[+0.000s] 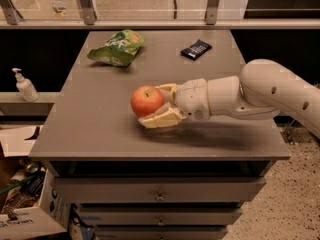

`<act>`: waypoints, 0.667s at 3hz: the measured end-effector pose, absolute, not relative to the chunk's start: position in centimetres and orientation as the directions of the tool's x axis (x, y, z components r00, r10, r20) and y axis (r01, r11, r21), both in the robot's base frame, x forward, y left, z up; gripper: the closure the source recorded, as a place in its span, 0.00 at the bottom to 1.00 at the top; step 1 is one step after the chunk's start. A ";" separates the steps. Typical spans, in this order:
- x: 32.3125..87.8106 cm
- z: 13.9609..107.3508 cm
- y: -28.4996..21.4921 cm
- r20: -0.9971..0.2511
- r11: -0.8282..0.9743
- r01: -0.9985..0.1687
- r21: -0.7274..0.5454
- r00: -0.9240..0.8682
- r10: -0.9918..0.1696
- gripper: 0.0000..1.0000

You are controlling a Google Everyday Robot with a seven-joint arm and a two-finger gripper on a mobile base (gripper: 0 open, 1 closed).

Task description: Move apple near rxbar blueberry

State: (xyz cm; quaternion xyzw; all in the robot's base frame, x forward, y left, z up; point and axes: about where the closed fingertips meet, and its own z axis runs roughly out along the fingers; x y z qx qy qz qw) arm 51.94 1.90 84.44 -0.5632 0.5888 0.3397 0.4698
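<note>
Gripper: my two-finger gripper (151,105) sits just left of the frame's centre, reaching in from the right on my white arm (260,91).
Fingers: my cream fingers (161,119) pinch the apple, one along its upper right side and one under its lower edge.
Apple: the round red-orange apple (146,100) is held in my grip over the near middle of the table.
Bar: the small flat navy-blue wrapped bar (196,49) lies up and right of centre, well apart from the apple.
Bag: a crumpled bright green snack bag (117,47) lies at the table's upper left.
Table: a grey flat-topped cabinet (90,129) with drawers below.
Bottle: a white pump bottle (24,85) stands on a ledge at the left edge.
</note>
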 end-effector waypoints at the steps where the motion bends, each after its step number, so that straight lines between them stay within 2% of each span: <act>1: 53.7 86.6 -1.2 -0.919 0.188 -0.965 -0.182 0.099 -0.382 1.00; 2: 54.6 88.0 -5.3 -0.894 0.245 -0.944 -0.222 0.097 -0.437 1.00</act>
